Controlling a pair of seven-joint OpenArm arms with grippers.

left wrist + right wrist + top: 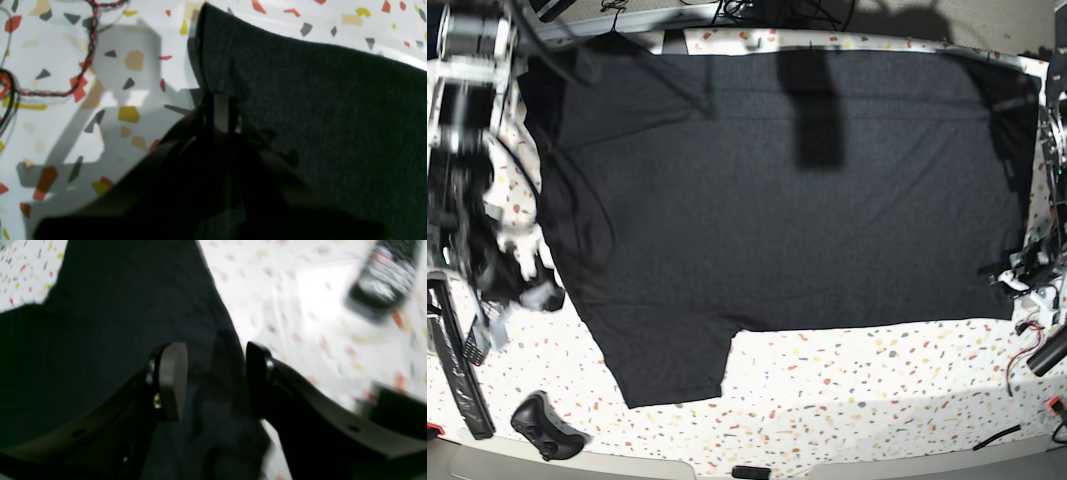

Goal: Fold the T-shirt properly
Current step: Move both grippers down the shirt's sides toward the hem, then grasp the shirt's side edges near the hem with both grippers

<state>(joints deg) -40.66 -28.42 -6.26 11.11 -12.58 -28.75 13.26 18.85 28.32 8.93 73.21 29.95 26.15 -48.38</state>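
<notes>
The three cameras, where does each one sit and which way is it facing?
Left wrist: on the left arm, looking along the shut left claw pinching the T-shirt edge.
Right wrist: behind the open right claw, over the cloth.
Base: overhead, looking down at the table and both arms.
All share the shirt.

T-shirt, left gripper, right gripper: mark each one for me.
T-shirt (777, 190): base view, middle of the black cloth.
Left gripper (221, 115): left wrist view, tips pinched on the shirt's edge.
Right gripper (217, 373): right wrist view, gap between the spread fingertips, over cloth.
</notes>
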